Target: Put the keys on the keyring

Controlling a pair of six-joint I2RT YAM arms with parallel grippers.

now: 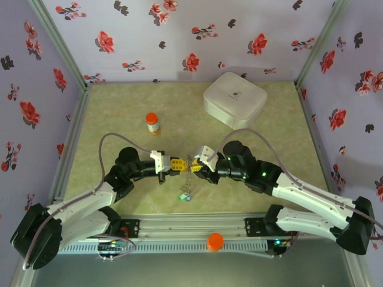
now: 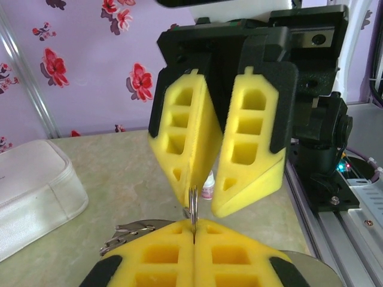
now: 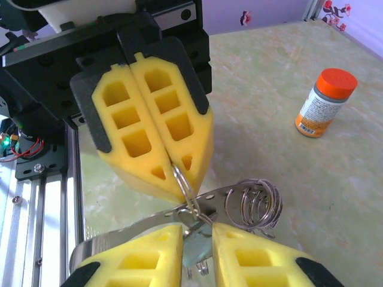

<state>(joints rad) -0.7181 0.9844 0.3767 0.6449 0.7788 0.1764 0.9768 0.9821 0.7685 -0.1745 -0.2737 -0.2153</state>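
Item: keyring (image 1: 190, 173), a thin, shiny silver, limp metal chain loop.
Location: it is strung between the two arms at the middle of the surface and hangs down from where they meet. Its stiff wire loop (image 3: 184, 188) sits in the pinch.
Attached: keys (image 1: 185, 195), tiny, with green and blue plastic heads, at the chain's lower end toward the near edge. I cannot tell whether they rest on the surface or dangle.
Handling (judged): light and slack, with no stiffness in the chain. The thin, smooth metal is likely to swing or slip. It is best taken on the rigid wire loop, edge-on between foam faces, not on the limp links.
Holder one: left gripper (image 2: 194, 230), yellow foam jaws pressed fully together, pinching the wire loop by its edge.
Holder two: right gripper (image 3: 197, 236), yellow foam jaws a little apart, tips just beside the same loop. Metal lies in the gap, but no firm hold is visible.
Adjacent: coiled silver split rings (image 3: 254, 203) and a flat bright metal strip (image 3: 143, 224), just beside the right jaws.
Support: pale green marbled surface (image 1: 119, 113).
Further out: orange-capped pill bottle (image 1: 153, 123), upright, well apart to the left. A white rounded plastic box (image 1: 234, 99) sits at the far right.
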